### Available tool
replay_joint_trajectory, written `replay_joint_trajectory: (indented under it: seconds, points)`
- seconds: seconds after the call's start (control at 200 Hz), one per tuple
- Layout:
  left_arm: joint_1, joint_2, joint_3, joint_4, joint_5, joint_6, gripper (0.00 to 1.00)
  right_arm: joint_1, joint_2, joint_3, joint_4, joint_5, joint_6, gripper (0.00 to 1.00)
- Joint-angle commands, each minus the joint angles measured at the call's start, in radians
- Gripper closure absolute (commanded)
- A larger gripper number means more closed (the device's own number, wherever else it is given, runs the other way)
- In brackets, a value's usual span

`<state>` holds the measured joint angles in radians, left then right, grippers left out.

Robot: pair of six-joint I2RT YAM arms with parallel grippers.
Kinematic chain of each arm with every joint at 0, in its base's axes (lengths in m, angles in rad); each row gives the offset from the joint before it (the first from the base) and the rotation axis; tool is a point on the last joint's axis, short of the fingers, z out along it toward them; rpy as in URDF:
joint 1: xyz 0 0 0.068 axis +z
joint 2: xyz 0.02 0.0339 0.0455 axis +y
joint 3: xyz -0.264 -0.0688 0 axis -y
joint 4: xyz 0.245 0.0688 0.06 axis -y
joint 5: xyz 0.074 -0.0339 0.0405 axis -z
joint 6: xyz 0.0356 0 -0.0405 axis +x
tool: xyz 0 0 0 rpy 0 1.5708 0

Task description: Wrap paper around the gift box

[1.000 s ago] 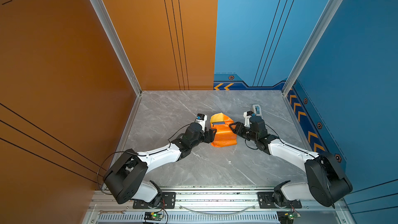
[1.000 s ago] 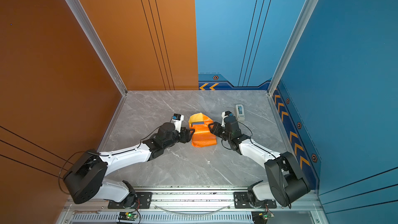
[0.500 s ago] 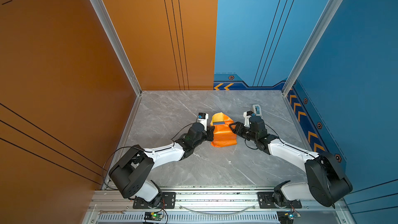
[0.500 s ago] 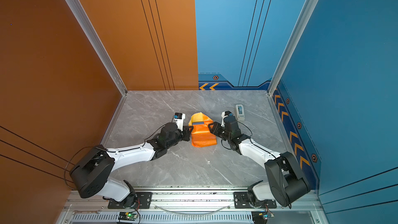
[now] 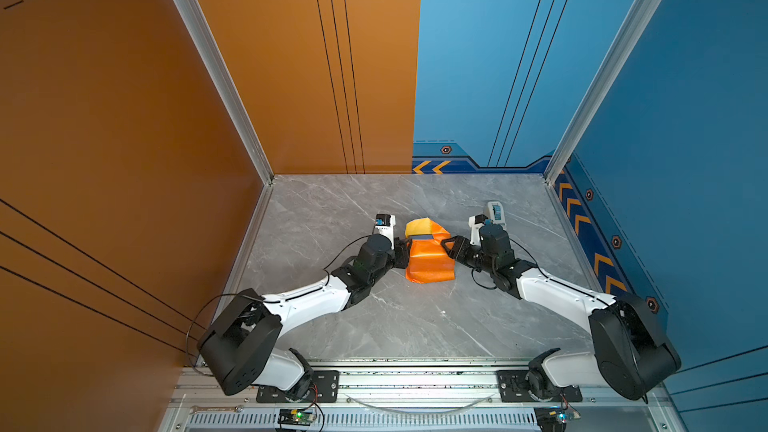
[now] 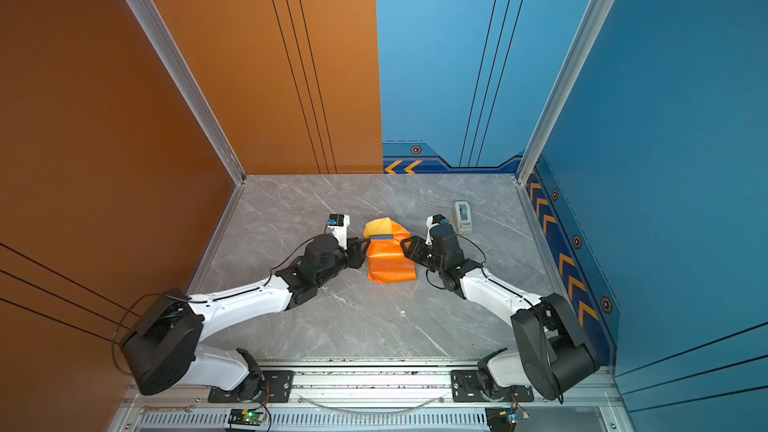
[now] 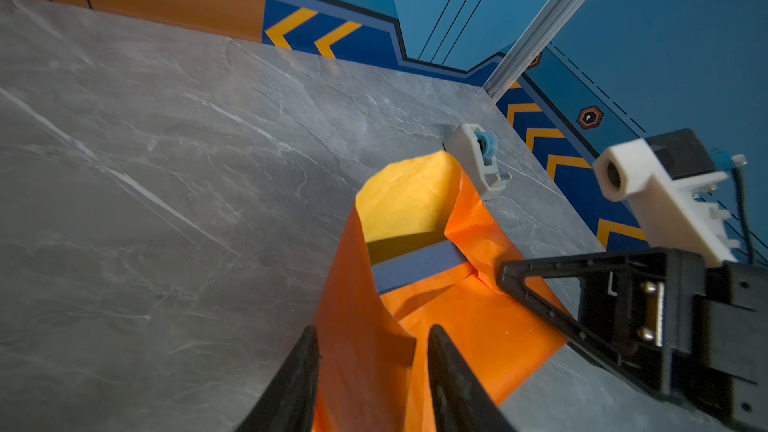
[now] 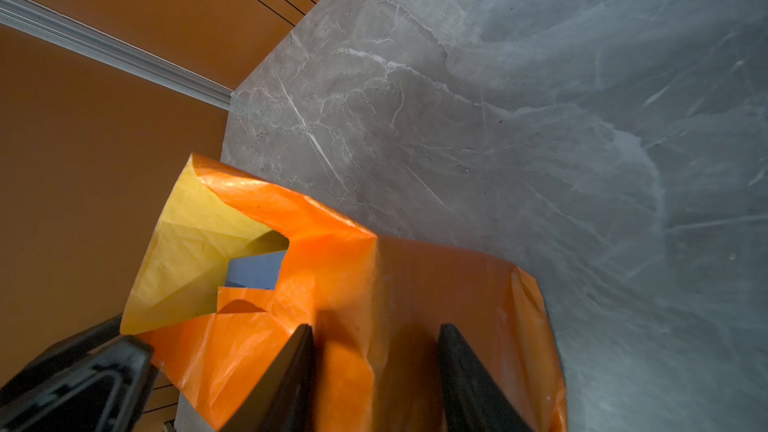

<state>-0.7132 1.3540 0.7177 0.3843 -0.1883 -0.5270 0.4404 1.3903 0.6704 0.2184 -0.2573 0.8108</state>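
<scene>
Loads of bare grey marble tabletop (image 5: 374, 317) is left around; only a white tape dispenser (image 5: 496, 213) is parked behind the right gripper (image 5: 449, 245). Mid-table, the dark navy gift box (image 7: 415, 265) is mostly covered by creased orange-and-yellow paper (image 5: 430, 261), one blue edge exposed. An orange flap is straddled by the left gripper (image 7: 372, 347), jaws apart, nothing pinched. The right gripper's not clamped on the opposite side, its jaws apart too.
</scene>
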Motion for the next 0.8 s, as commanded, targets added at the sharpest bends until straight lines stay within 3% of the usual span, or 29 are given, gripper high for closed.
replay_joint_trajectory:
  seconds: [0.0, 0.185, 0.466, 0.796]
  points:
    - [0.033, -0.083, -0.033, -0.087, -0.109, 0.002, 0.5, 0.021, 0.044, -0.039, -0.218, -0.001, -0.03, 0.5]
    - [0.062, -0.077, -0.057, -0.151, -0.101, -0.029, 0.49, 0.021, 0.043, -0.035, -0.22, -0.001, -0.034, 0.5]
    - [0.018, 0.072, 0.001, -0.012, 0.048, -0.037, 0.49, 0.021, 0.038, -0.036, -0.223, 0.003, -0.039, 0.5]
    - [0.006, 0.157, 0.034, 0.123, 0.126, -0.041, 0.48, 0.026, 0.027, -0.038, -0.225, 0.001, -0.043, 0.5]
